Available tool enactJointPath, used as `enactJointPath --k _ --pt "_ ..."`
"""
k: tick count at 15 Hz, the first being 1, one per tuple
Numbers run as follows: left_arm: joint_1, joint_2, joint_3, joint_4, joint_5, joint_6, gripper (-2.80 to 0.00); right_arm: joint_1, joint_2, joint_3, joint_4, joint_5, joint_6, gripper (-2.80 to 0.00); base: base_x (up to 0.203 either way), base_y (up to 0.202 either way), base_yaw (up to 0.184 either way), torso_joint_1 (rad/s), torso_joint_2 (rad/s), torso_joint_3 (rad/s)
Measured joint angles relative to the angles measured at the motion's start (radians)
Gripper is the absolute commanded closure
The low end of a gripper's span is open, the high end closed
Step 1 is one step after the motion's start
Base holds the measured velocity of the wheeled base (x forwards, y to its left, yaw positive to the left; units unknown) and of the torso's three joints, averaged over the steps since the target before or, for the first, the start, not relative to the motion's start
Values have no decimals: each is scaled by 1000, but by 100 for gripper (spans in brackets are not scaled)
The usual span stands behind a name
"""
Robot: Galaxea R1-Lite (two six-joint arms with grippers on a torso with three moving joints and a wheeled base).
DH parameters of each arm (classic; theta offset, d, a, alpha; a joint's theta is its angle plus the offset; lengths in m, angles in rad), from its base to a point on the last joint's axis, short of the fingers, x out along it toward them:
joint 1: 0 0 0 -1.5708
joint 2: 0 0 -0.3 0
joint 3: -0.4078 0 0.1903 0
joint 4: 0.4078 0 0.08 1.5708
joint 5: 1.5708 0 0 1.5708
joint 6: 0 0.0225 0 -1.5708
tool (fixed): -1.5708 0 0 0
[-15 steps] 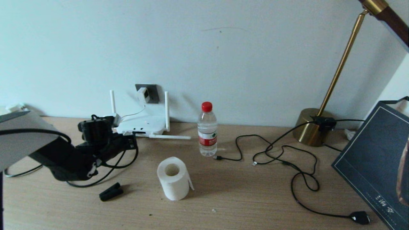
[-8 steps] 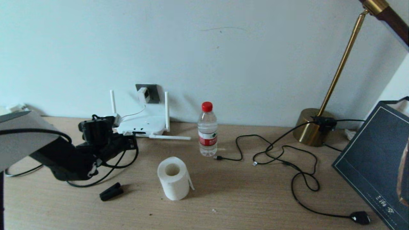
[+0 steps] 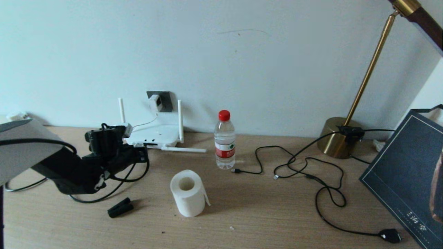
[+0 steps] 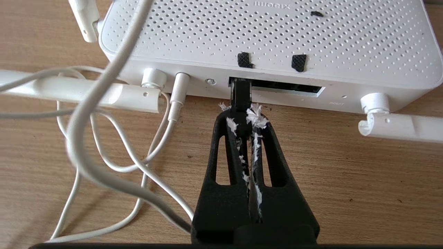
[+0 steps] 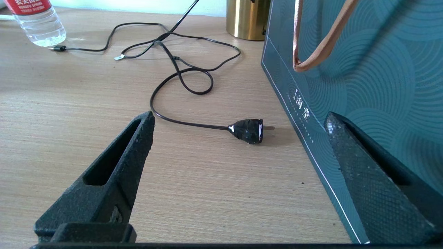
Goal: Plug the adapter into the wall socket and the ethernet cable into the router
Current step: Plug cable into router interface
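Now the left claw [image 4: 242, 116] is squeezed shut on the black plug of the ethernet cable [image 4: 240, 93], whose tip sits in the router [image 4: 270, 38] port. Up behind, the adapter [image 3: 154, 102] sits in the wall socket [image 3: 165, 101]. Meanwhile the right claw [image 5: 238, 155] hangs wide open and empty over the worktop [image 5: 69, 100].

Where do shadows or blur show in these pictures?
Head view: the paper roll and water bottle cast soft shadows on the table. Left wrist view: a near white cord looks blurred, while the router is sharp.
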Motion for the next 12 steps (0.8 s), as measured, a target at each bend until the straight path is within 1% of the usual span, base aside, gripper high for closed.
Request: enactJointPath --k 3,12 --pt "0 0 -18 29 -3 11 0 0 0 0 0 0 0 -280 0 0 0 0 0 0" --pt "1 6 -42 59 -15 64 0 0 0 0 0 0 0 -280 0 0 0 0 0 0"
